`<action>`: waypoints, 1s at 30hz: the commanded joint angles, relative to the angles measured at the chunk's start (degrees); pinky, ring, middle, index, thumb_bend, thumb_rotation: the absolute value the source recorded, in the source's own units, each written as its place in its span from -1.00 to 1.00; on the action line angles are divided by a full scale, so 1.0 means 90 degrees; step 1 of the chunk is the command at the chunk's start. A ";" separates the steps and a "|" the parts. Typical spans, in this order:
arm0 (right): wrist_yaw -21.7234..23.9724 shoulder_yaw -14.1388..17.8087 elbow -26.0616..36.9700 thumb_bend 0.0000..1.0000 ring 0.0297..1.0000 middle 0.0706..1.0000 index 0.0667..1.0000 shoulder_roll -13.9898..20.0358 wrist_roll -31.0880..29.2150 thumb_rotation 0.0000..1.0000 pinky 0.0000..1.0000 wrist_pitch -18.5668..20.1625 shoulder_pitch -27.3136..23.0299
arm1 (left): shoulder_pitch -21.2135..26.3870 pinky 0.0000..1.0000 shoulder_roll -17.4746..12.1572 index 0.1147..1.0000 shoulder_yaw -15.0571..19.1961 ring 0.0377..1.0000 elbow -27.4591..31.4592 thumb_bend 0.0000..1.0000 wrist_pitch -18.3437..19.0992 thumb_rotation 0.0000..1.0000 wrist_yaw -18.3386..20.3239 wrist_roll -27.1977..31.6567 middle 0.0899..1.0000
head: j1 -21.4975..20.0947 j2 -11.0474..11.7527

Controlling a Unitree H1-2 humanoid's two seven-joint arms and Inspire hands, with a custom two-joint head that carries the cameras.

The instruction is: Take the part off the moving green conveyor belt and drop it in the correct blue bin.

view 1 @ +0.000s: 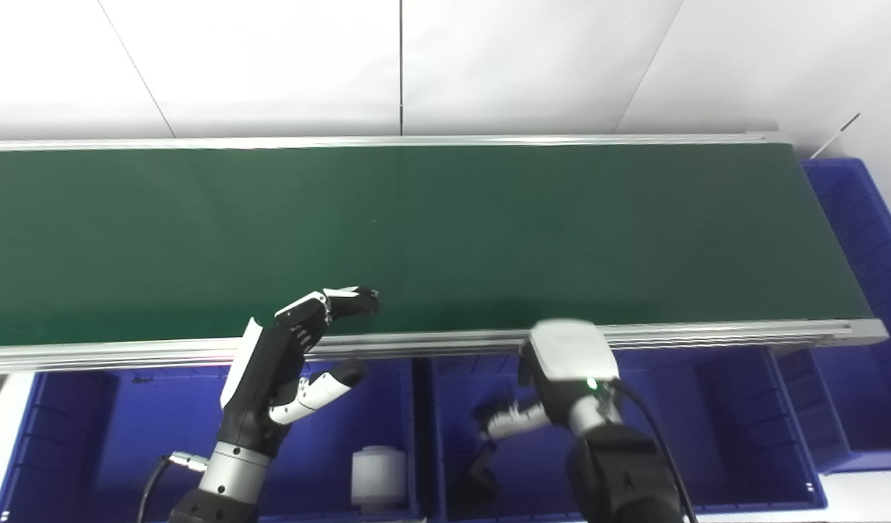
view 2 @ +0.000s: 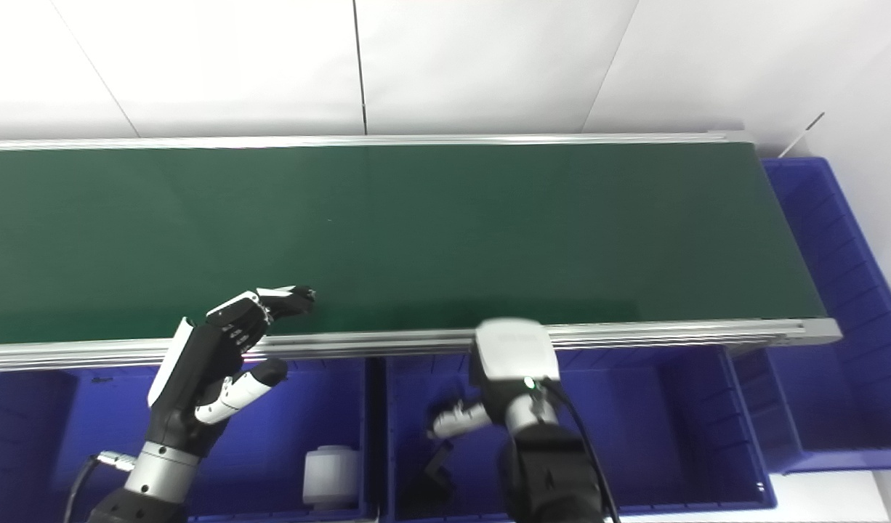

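— Where are your hands?
— My left hand (view 1: 285,356) spreads empty at the green conveyor belt (view 1: 445,232) rail; my right hand (view 1: 562,378) hangs over the middle blue bin (view 1: 707,407), grip unclear.
— The part?
— A black part (view 1: 482,472) lies in that bin

Looks like a lab / industrial test cell, not a home. Main giveaway: long green conveyor belt (view 1: 416,232) w/ aluminium side rails (view 1: 431,340), running left-right across the whole view. Row of blue plastic bins (view 1: 751,428) sits just below the belt's near edge, plus another blue bin (view 1: 863,240) at the belt's right end, typical parts-sorting setup. Background is plain white wall panels (view 1: 271,65) w/ thin seams, no decor. Even, bright lighting.
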State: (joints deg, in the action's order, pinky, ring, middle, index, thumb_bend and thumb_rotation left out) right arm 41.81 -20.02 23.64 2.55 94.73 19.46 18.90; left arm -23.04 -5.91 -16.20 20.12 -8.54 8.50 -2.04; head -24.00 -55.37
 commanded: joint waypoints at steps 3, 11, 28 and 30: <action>0.0120 0.0058 0.0227 1.00 0.31 0.45 0.64 -0.0121 0.0133 0.49 0.12 -0.0246 -0.0152 | 0.0036 0.55 0.0016 0.09 -0.0027 0.58 0.0074 0.32 -0.0190 0.28 0.0041 -0.0090 0.40 | 0.0023 0.0009; 0.0116 0.0102 0.0291 1.00 0.30 0.42 0.64 -0.0144 0.0044 0.53 0.13 -0.0294 -0.0134 | 0.0037 0.55 0.0047 0.09 -0.0040 0.58 0.0043 0.33 -0.0183 0.27 0.0053 -0.0090 0.40 | 0.0086 0.0046; -0.2173 0.0877 0.1617 0.42 0.02 0.11 0.20 -0.2109 -0.7542 0.53 -0.09 -0.0780 0.1404 | -0.0125 0.61 0.0131 0.08 -0.0195 0.61 -0.0177 0.37 -0.0398 0.29 0.0017 -0.0283 0.39 | 0.0827 0.0416; -0.2408 0.0764 0.1495 0.39 0.05 0.15 0.20 -0.2226 -0.7966 0.59 -0.06 -0.1118 0.1691 | -0.0147 0.63 0.0135 0.09 -0.0216 0.62 -0.0219 0.34 -0.0431 0.28 0.0015 -0.0301 0.40 | 0.0891 0.0455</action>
State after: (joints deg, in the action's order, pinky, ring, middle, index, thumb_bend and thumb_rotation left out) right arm 29.43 -12.31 31.69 -9.64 41.67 17.30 27.57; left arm -23.42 -5.35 -17.39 15.85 -8.54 8.96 -3.17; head -16.00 -51.33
